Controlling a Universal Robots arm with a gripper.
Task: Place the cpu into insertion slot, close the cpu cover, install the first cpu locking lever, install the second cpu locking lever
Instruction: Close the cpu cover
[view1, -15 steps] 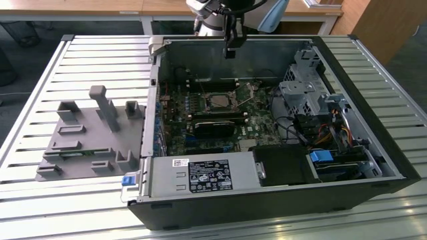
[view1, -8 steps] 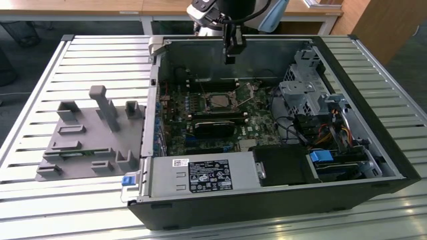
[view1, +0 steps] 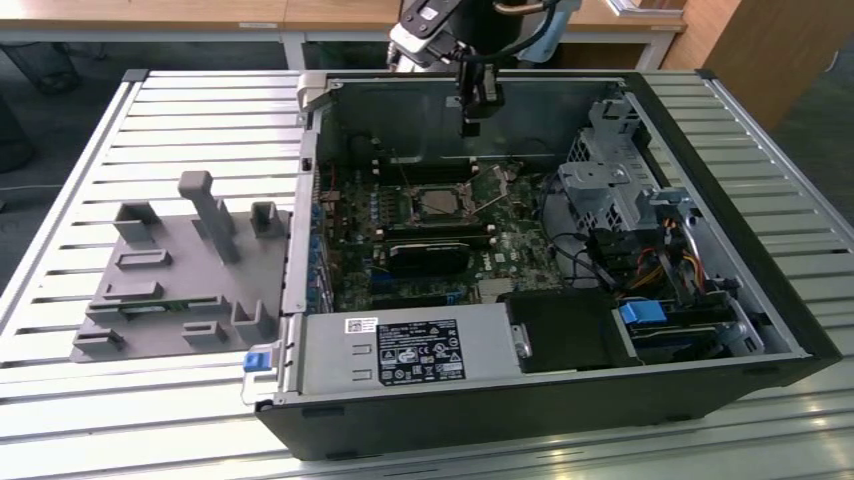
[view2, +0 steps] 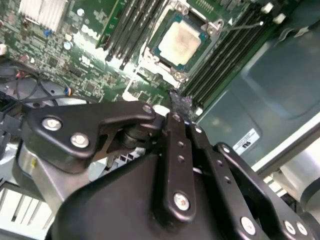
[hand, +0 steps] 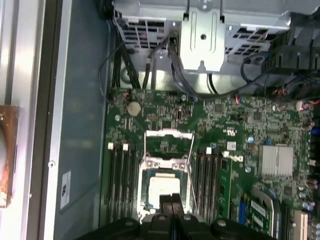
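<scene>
The jaws are pressed together with nothing pinched between them. In the first wrist view the two black fingers (hand: 167, 206) lie side by side with only a thin seam between.

The gripper (view1: 471, 128) hangs in the air over the open computer case (view1: 787, 330), near its twelve o'clock wall in the exterior view. It is clear of the board.

At about six o'clock from the gripper in that view lies the cpu (view1: 438, 204), well below the fingertips. It sits flat inside the insertion slot (view2: 156, 54). In the second wrist view the cpu (view2: 180, 40) is a small square chip with a pale silvery-beige top. A narrow green edge runs round it, and the top is bare.

The cpu cover (hand: 168, 133) is swung open off the chip. It is a thin metal frame, and green board shows through its square cut-out. A thin wire lever (hand: 193, 175) runs along one side of the slot.

Long black memory slots (hand: 122, 185) flank the socket on both sides.

In the exterior view a power supply (view1: 407, 352) with a labelled top lies at six o'clock from the cpu. At nine o'clock from the case, a grey fixture (view1: 174, 270) with upright posts rests on the slatted table (view1: 80, 150).
</scene>
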